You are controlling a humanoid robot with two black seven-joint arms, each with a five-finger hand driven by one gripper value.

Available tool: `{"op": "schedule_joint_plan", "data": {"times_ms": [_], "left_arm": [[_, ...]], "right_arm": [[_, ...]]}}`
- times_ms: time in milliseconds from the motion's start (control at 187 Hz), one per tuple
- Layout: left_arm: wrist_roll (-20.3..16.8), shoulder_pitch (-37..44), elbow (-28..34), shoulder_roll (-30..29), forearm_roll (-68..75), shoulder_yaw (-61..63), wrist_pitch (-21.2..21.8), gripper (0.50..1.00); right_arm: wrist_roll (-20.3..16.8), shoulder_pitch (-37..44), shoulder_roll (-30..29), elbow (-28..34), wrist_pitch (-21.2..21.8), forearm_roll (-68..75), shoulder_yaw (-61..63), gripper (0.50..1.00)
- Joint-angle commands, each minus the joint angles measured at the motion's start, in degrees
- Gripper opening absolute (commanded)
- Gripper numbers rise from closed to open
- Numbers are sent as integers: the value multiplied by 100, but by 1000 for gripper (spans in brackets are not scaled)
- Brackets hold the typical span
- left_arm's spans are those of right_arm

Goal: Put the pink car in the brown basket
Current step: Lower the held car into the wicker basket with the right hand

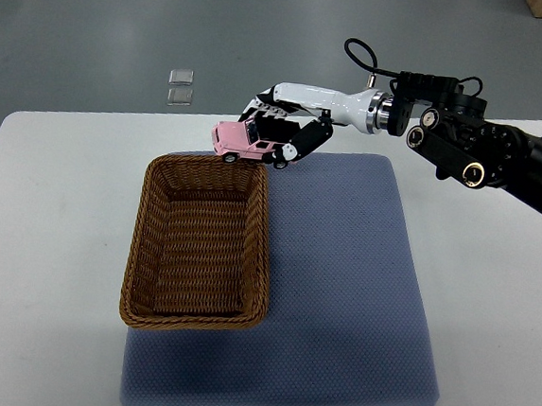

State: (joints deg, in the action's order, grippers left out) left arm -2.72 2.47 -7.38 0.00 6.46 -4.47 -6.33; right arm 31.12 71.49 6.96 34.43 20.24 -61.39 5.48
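Right robot hand (282,128) is reaching in from the right edge of the frame toward upper centre, its white and black fingers wrapping around the pink car (245,142) and grasping it. That car is hanging in the air just above the far rim of the brown basket (143,249), tilting slightly, with its right end partly hiding behind the dark fingertips, so how many fingers are touching it is hard to make out. One wheel is showing close to the rim; whether it is touching the wicker cannot be told. The basket is sitting left of centre, its right part on the blue-grey mat (348,295), which is lying on the white counter (53,203). At the bottom edge a small label on the mat is too small to read. Two small clear items (181,85) are lying on the floor in the upper left, too blurred to identify
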Motion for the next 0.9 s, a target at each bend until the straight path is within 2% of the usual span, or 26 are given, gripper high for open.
{"op": "schedule_joint_plan", "data": {"times_ms": [0,80,305,892], "left_arm": [[0,-1,0,0,4,-1,0,1000],[0,-1,0,0,-4,8,0,1000],[0,-1,0,0,4,-1,0,1000],[0,-1,0,0,-4,-1,0,1000]], "right_arm": [[-18,75,-397,63,252,-198,-29,500],[-53,58,-695,63,296,-295,-56,500],[-88,5,-696,11,147,-383,-653,500],[-132,-127,-696,2,-170,-427,-864,500]]}}
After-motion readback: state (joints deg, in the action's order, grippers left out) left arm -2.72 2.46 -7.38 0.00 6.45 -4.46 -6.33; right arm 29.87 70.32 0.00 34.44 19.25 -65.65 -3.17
